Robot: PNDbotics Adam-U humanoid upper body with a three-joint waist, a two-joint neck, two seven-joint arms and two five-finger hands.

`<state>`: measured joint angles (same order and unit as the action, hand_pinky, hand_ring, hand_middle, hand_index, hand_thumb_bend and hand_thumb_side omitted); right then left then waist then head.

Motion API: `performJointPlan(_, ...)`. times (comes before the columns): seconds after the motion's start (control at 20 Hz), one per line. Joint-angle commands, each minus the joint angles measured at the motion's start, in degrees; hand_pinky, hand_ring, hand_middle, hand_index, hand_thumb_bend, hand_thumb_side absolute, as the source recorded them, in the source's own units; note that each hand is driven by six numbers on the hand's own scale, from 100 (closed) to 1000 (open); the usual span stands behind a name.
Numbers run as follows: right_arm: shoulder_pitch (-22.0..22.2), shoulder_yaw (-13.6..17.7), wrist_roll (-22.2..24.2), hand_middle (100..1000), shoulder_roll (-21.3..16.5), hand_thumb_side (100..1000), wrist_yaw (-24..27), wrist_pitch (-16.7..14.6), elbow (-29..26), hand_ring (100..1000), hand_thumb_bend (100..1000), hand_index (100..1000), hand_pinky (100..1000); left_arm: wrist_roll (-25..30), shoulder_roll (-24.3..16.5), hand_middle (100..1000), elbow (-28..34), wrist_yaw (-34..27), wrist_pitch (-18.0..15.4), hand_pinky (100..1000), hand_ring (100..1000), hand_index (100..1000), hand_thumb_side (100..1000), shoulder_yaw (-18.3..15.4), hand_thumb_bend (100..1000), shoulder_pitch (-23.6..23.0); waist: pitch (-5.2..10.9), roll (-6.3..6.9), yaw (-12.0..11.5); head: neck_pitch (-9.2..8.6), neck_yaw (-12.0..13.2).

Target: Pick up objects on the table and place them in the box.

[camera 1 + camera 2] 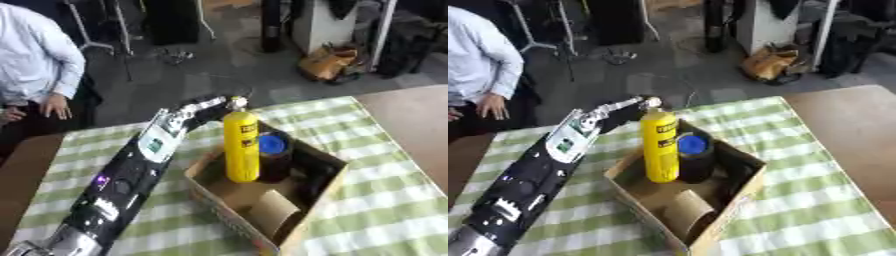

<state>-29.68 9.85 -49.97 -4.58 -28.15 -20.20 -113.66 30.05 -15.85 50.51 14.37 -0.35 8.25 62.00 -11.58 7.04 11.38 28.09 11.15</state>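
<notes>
Your left hand (627, 106) seems curled round the upright yellow metal canister's (660, 145) top inside the open cardboard box (737, 200); releasing abruptly could topple it.

A brown counter (411, 125) fills the lower frame, bare at the right edge and far left. A green-and-white checked cloth (385, 200) covers most of it. An open cardboard box (745, 192) sits on the cloth, centre to lower right.

My fingers (623, 106) look like silvery metal, touching the glossy yellow canister (241, 147). Just beyond it stands a dark container with a smooth blue plastic lid (272, 144). Below them, the box (229, 210) is matt brown cardboard on a checked cloth (815, 195) covering the worktop.
</notes>
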Motion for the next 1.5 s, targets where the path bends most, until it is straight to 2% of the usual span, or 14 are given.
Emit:
performJointPlan(0.05, -0.44, -0.34, -2.00, 666, -0.11, 914, 0.43, -2.27, -0.93, 736, 100, 575, 799, 1.55, -1.66, 962, 2.50, -0.69, -0.42, 828, 856, 960, 1000, -0.23, 100, 2.11, 1.39, -0.24, -0.18, 0.41, -0.33)
performJointPlan(0.6, 0.26, -0.61, -2.00, 667, -0.31, 910, 0.18, -2.16, -0.93, 736, 100, 575, 799, 4.68, -4.01, 979, 8.21, -2.14, 0.76, 868, 886, 948, 1000, -0.73, 100, 2.60, 2.55, -0.06, -1.09, 0.99, -0.96)
performJointPlan(0.85, 0.30, -0.72, -2.00, 667, -0.27, 909, 0.15, -2.24, -0.93, 736, 100, 575, 799, 7.46, -4.45, 1000, 9.63, -0.94, -0.58, 966, 960, 1000, 1000, 0.23, 100, 2.34, 2.66, 0.00, -1.16, 0.98, -1.07)
performJointPlan(0.95, 0.23, -0.80, -2.00, 667, -0.23, 910, 0.16, -2.27, -0.93, 736, 100, 575, 799, 8.87, -4.18, 1000, 9.17, 0.54, -1.22, 996, 993, 1000, 1000, 0.42, 100, 2.31, 2.64, -0.03, -1.12, 0.95, -1.08)
performJointPlan(1.25, -0.04, -1.15, -2.00, 668, -0.13, 906, 0.33, -2.43, -0.93, 737, 100, 573, 798, 10.87, -2.86, 1000, 5.12, 5.96, -3.45, 1000, 1000, 1000, 1000, 0.55, 100, 2.28, 2.28, 0.11, -0.61, 0.82, -1.33)
performJointPlan(1.5, -0.10, -1.17, -2.00, 668, -0.19, 902, 0.62, -2.45, -0.93, 738, 100, 573, 799, 11.87, -2.22, 1000, 3.69, 5.26, -3.90, 1000, 1000, 1000, 1000, -0.17, 100, 2.35, 1.85, 0.36, -0.34, 0.99, -1.36)
